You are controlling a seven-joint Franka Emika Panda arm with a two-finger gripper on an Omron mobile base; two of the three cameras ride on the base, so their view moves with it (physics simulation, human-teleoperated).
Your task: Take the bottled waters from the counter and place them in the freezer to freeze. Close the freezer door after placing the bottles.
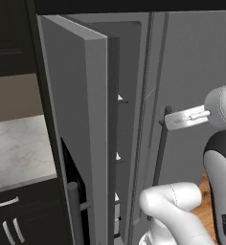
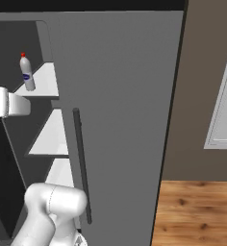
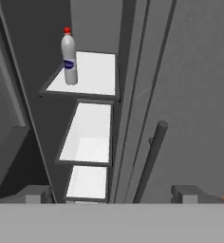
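Grey steel takes up most of every frame, and the freezer door (image 1: pixel 79 119) stands open, swung out toward the left half of the left base view, its thick edge facing us and its bar handle (image 1: pixel 74 210) low in the frame. Behind it, the freezer (image 3: pixel 92 71) shows its white shelves stepping down the centre of the hand view. Up on the top shelf, in the upper left of that view, stands one water bottle (image 3: pixel 69 57), upright, red cap on top and blue band around its middle, near the shelf's left edge. The right base view catches the same bottle in its upper left corner, on that same top shelf. The gripper (image 3: pixel 111 194) sits at the bottom of the hand view, its two dark fingertips (image 3: pixel 35 194) spread wide apart near the left and right sides of the frame, jaws fully apart and nothing between them; it is clear of the bottle and the shelves. To the right of the shelves runs the plain fridge door (image 2: pixel 125 120), with its dark vertical handle (image 2: pixel 81 166) just beside the freezer opening. Over at the left edge of the left base view, a slab of marble counter (image 1: pixel 16 150) sits above dark cabinets (image 1: pixel 19 217). Wooden floor (image 2: pixel 197 214) shows in the lower right of the right base view.
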